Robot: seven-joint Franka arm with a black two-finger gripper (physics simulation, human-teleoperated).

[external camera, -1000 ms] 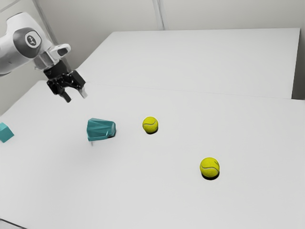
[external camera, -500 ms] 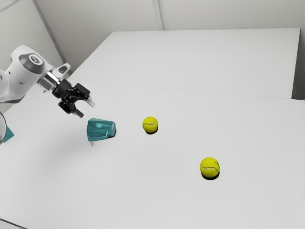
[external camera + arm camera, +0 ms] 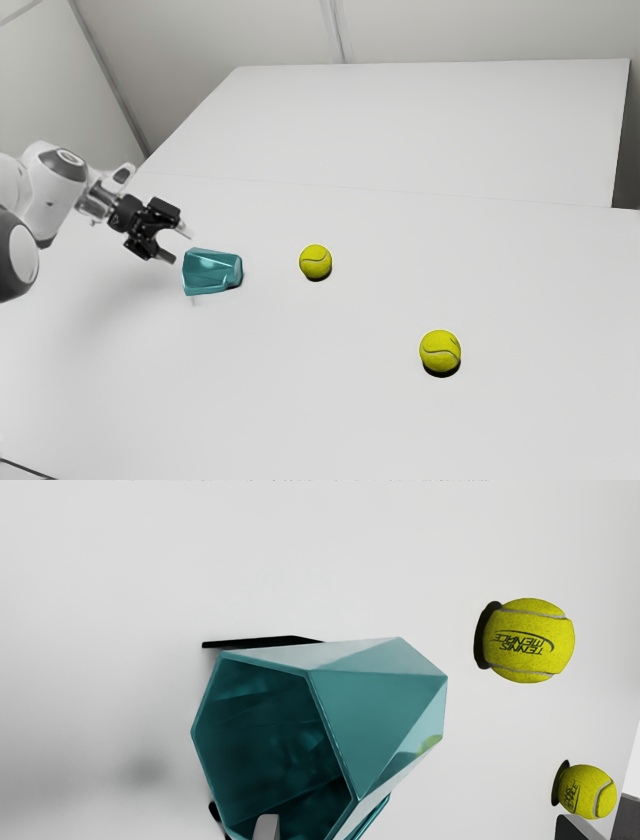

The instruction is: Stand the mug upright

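"How's the gripper [image 3: 178,246]?"

"Jaws wide, holding nothing, near the mug [image 3: 211,272], which lies on its side."

"What could go wrong?"

"Pushing in off-line might catch its rim [image 3: 331,735] and shove it against the nearer tennis ball [image 3: 315,262]."

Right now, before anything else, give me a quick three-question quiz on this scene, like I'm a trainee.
1. True or false: the mug is lying on its side.
2. Multiple choice: the mug's mouth faces (a) straight up, (b) straight down into the table, (c) toward the pincer.
3. Fill in the blank: the number of tennis balls on the table is ____.

Key: 1 true; 2 c; 3 two.
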